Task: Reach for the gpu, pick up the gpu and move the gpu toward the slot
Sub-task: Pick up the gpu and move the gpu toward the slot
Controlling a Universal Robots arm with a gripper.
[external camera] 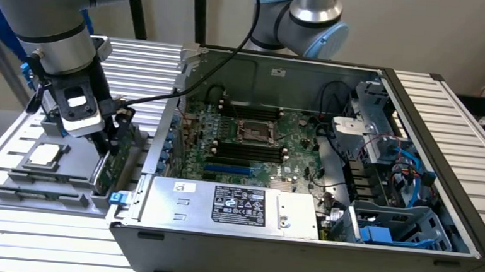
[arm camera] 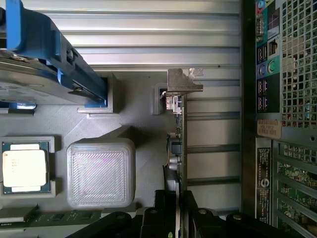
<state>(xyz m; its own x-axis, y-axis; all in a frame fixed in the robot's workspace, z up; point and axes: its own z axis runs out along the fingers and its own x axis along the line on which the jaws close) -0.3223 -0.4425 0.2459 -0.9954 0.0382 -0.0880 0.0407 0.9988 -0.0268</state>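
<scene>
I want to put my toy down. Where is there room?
Free: the ribbed metal table on the exterior view's right of the computer case, and its front strip. Crowded: the grey holder tray with the processor chip, gpu and tool.

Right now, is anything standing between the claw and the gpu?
Nothing visible does. The claw is already at the gpu, its fingers on either side of the card's edge, which stands upright in the grey holder.
</scene>
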